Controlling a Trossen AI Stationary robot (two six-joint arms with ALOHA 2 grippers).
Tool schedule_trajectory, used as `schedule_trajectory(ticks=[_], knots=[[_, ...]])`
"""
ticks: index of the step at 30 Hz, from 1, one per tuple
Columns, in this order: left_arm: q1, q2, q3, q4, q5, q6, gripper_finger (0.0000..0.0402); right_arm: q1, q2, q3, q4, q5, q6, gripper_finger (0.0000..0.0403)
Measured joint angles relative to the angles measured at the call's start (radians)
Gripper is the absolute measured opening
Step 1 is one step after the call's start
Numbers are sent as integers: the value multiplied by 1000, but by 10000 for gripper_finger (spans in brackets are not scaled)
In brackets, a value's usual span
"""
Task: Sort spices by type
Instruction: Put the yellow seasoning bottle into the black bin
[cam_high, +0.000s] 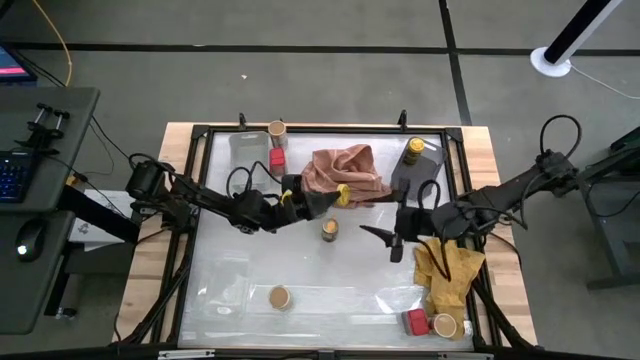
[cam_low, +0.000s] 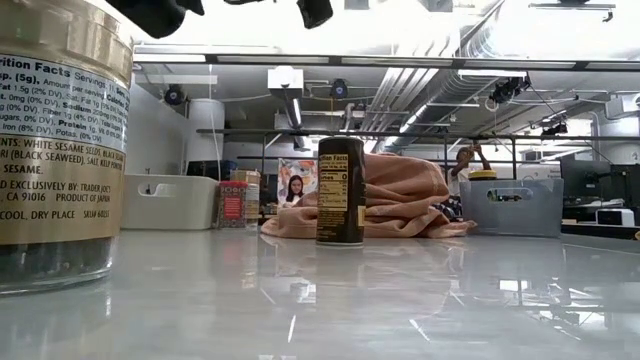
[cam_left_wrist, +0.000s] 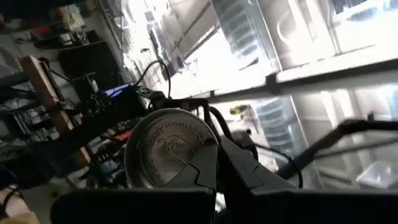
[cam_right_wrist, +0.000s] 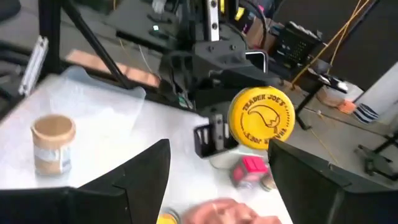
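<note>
**Observer:** Which container is in hand here?

**Operator:** My left end effector (cam_high: 322, 199) is over the middle of the surface (cam_high: 330, 275), just near of the pink cloth (cam_high: 345, 165). It is clamped on a yellow-lidded jar (cam_high: 343, 194), which it holds sideways clear of the surface with the lid facing right. My right end effector (cam_high: 393, 243) hangs right of centre with its fingers apart and nothing between them.

**Observer:** What looks sorted already?

**Operator:** Very little, by my reading. A second yellow-lidded jar (cam_high: 414, 150) stands alone at the far right on the grey tray (cam_high: 432, 172). If the yellow lids belong there, the held jar makes that pair.

**Observer:** And what is left?

**Operator:** Most of it, I think, because the types lie mixed:
- At the far left, by the clear tray (cam_high: 245, 145), a tan-lidded jar (cam_high: 277, 128) stands just beside a red box (cam_high: 277, 157).
- At the near right, by the yellow cloth (cam_high: 450, 275), the other red box (cam_high: 417, 321) sits touching or nearly touching another tan-lidded jar (cam_high: 445, 325).
- A third tan-lidded jar (cam_high: 280, 296) stands alone at the near left.
- A dark jar (cam_high: 330, 230) stands at the centre, and I cannot tell its lid colour for certain.

**Observer:** So what stage is this?

**Operator:** I judge it early. One jar is in carriage, and the red boxes and the tan lids are each split across opposite corners.
</note>
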Motion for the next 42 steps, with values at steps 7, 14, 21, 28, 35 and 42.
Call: schedule_trajectory(ticks=[7,14,21,28,35,42], knots=[[-1,-2,1,-61,30,-122,0,-55,0,20,0,17,-85,264],[-1,-2,1,-73,26,-158,0,-97,4,20,0,-77,-28,277],[3,-1,1,-115,27,-201,0,-125,64,21,29,-87,-92,288],[4,-2,1,-119,30,-186,0,-131,124,21,47,-90,-112,289],[4,-2,1,-135,58,-184,0,-131,129,21,62,-89,-111,289],[4,-2,1,-168,71,-185,0,-131,129,21,60,-102,-112,275]])
